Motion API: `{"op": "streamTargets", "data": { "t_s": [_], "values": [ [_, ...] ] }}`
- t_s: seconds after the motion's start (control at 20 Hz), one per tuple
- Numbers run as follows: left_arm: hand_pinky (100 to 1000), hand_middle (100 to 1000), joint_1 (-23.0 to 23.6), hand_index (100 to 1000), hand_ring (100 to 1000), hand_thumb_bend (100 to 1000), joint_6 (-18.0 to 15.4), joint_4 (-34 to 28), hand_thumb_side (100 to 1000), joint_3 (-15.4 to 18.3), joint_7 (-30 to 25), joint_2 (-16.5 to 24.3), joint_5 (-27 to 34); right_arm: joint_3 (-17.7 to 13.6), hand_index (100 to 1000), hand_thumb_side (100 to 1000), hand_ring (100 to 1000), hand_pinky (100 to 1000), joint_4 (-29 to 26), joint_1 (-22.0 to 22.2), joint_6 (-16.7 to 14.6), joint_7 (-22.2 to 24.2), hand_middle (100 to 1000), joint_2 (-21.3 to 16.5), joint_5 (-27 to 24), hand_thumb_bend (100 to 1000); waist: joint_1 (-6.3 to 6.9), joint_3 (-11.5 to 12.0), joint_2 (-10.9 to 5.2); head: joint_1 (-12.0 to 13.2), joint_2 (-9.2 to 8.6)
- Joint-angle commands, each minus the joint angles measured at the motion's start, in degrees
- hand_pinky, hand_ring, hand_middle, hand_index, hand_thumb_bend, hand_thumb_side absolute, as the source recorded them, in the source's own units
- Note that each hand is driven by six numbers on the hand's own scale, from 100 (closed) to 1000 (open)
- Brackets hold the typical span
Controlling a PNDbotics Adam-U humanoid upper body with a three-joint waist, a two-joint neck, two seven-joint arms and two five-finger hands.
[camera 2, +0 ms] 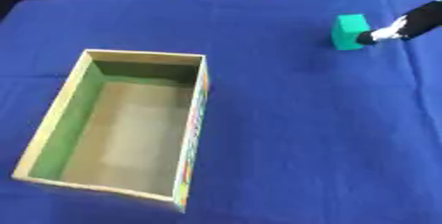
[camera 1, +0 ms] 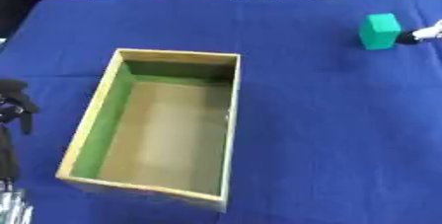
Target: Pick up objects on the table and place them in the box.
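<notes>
**Right hand at the green block, box waiting empty**

The worktop [camera 1: 311, 119] is covered by a blue cloth, and I go from the biggest thing down. The wooden box [camera 2: 192, 119] stands open toward the near left; its inside, with one green wall, holds nothing I can see. The green block [camera 2: 349, 31] stands upright at the far right, well apart from the box. My right hand [camera 2: 388, 30] comes in from the right edge and its fingers [camera 2: 369, 37] touch the block's right side, but whether they are spread or pinching I cannot tell. The left hand [camera 1: 16, 104] shows dark at the left edge, idle; its fingers I also cannot read.

My worry: contact seems on one side only, so a push could tip or slide the block away. The carry to the box is also long, so a poor hold may drop it.
</notes>
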Motion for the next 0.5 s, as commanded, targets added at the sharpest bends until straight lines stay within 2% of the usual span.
{"op": "streamTargets", "data": {
  "t_s": [0.05,0.5],
  "values": [
    [100,358,-0.3,520,335,100,-0.1,-1.1,935,0.0,-0.3,0.5,-0.5,-1.1,968,799,1000,864,1.4,-1.9,-0.1,-1.8,928,-0.2,1.9,568,-0.15,0.3,-0.83,-1.5,-2.02],
    [100,358,-1.2,518,334,100,-0.4,-1.1,935,-0.4,-1.0,0.3,-0.8,-2.7,984,740,1000,871,7.2,-3.8,-1.7,-3.1,936,1.5,5.1,561,-0.39,2.1,1.68,-3.3,-4.48]
  ]
}}
